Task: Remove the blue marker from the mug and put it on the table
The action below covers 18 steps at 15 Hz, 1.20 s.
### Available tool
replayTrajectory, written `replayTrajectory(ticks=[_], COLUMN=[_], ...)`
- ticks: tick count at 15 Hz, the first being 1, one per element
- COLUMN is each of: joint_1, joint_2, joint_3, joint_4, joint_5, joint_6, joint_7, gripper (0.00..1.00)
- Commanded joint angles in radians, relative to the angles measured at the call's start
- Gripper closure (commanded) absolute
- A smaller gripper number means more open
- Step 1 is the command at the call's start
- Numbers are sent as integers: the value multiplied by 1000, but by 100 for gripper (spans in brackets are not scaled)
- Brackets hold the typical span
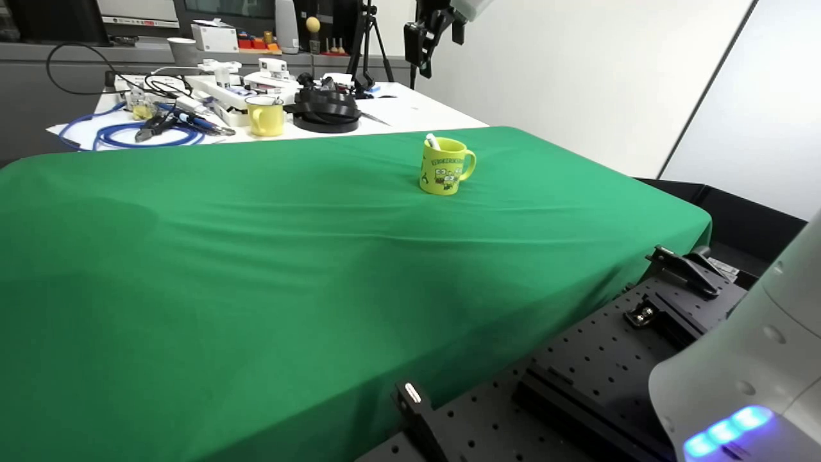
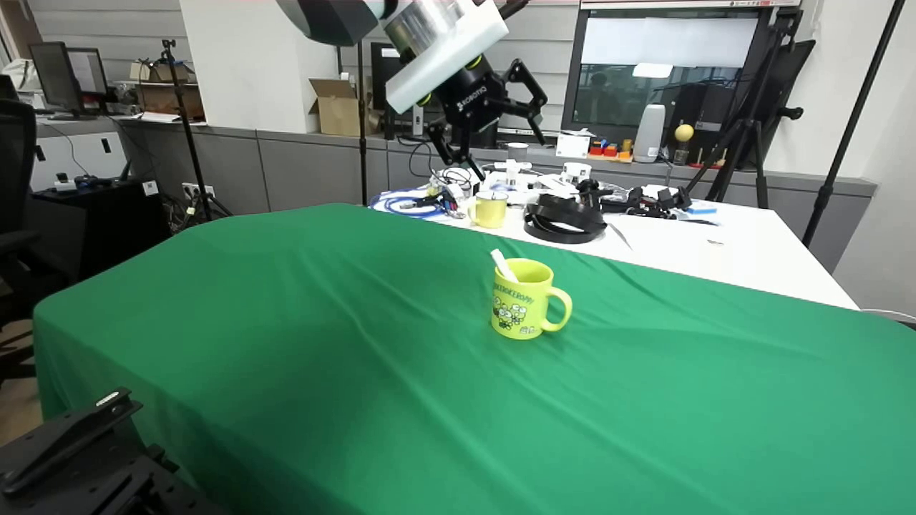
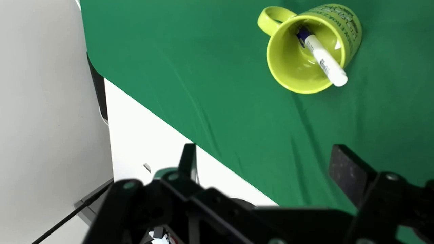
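Note:
The bright yellow mug (image 1: 442,170) with green markings stands upright on the green-draped table (image 1: 256,256); it also shows in an exterior view (image 2: 521,309) and in the wrist view (image 3: 284,64). The marker (image 3: 323,61) leans inside it, with a white body and a dark blue cap end down in the mug. Its white end sticks out over the rim in both exterior views (image 1: 432,141) (image 2: 504,265). My gripper (image 3: 264,146) is open and empty, its fingers wide apart. It hangs well above the table, apart from the mug, and shows in both exterior views (image 1: 442,58) (image 2: 509,159).
A white table (image 2: 744,250) adjoins the green one. It holds a paler yellow cup (image 2: 490,209), blue cables (image 1: 147,135), a black coiled item (image 1: 327,109) and white devices. A black perforated platform (image 1: 577,359) lies along the green table's near edge.

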State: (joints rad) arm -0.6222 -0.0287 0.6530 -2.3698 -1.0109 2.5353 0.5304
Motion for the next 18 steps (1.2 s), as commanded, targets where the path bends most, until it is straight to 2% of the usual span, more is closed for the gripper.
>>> replayTrajectory(ticks=[1,2,3,5,8,12,18], joint_1=[198,232,305,398,492,563,603], joint_2=[3,15,31,61,112,177,255], joint_3=[-196,-234,-311,-409,-506,-579,-640], joint_4=[1,9,19,36,55,76,82], joint_5=[-4,-24,-37,-49,-39,-5,62], joint_6=[-6,-16,-24,-32,-19,1,68], joint_7=[1,20,38,57,65,70,45], gripper=[0,0,0,0,0,0,0])
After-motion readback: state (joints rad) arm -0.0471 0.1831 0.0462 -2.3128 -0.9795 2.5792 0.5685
